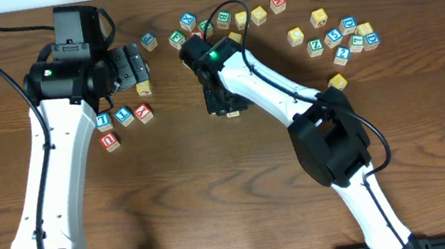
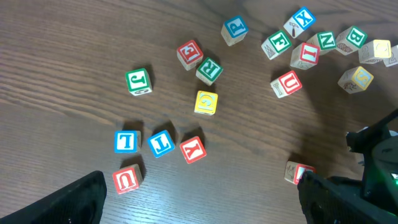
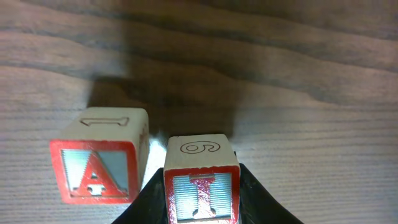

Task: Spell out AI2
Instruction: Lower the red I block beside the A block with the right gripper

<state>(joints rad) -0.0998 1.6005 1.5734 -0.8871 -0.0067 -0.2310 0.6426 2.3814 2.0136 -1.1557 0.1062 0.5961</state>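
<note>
Dark wooden desk (image 1: 439, 154), scattered cubes (image 1: 342, 34) toward its far edge. Near the desk's centre the right gripper (image 1: 224, 108) pinches the "I" cube (image 3: 200, 190) — "A" cube (image 3: 99, 171) just beside it. Left gripper (image 1: 133, 67) spread wide.

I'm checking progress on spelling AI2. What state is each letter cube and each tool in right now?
A cube, set down on the table, red A upright.
I cube, gripped, red I upright, beside the A cube.
2 cube, lying far off at the overhead view's right, not yet placed.
Right tool, shut on the I cube.
Left tool, open, holding nothing.
</note>
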